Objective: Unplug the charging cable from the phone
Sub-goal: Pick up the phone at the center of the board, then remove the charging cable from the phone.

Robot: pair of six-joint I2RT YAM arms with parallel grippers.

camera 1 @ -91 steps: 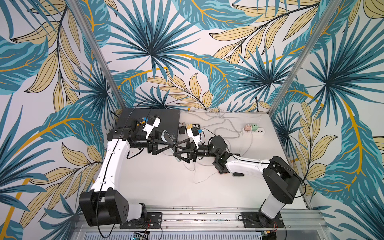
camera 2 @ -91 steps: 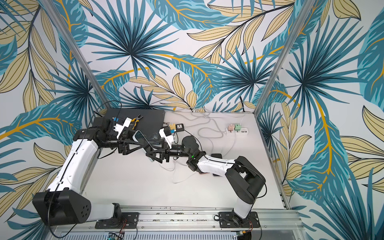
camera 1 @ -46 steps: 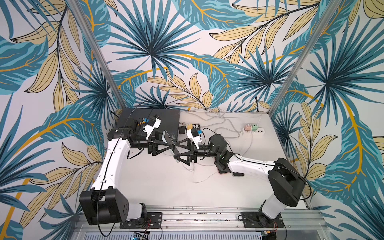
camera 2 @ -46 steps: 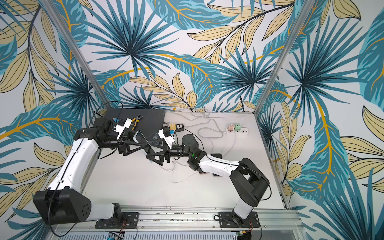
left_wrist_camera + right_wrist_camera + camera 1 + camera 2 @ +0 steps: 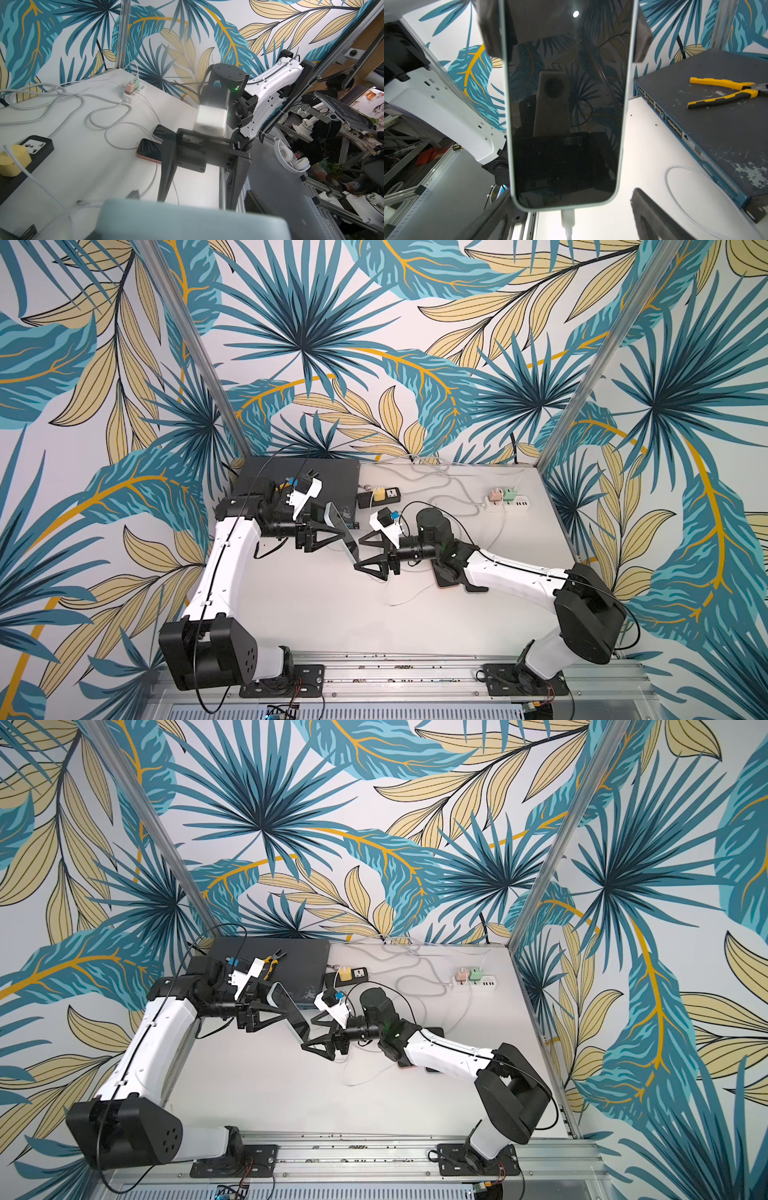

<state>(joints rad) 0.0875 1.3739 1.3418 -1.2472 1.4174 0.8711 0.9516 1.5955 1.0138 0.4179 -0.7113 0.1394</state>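
Both top views show a white table (image 5: 316,614) with a dark flat box (image 5: 332,477) at its 11 o'clock corner. Near the table's middle, the left gripper (image 5: 338,533) is clamped on a phone (image 5: 350,549), holding it raised and tilted. At the phone's 4 o'clock, the right gripper (image 5: 360,552) has its jaws spread wide either side of the phone's lower end, gripping nothing. A white charging cable (image 5: 568,218) is plugged into that end.

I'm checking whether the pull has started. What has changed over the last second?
The right arm's elbow swung outward to its right; the right pincer sank a little and turned, open astride the cable. Nothing gripped or released. The left pincer still clamps the phone, cable still plugged in.
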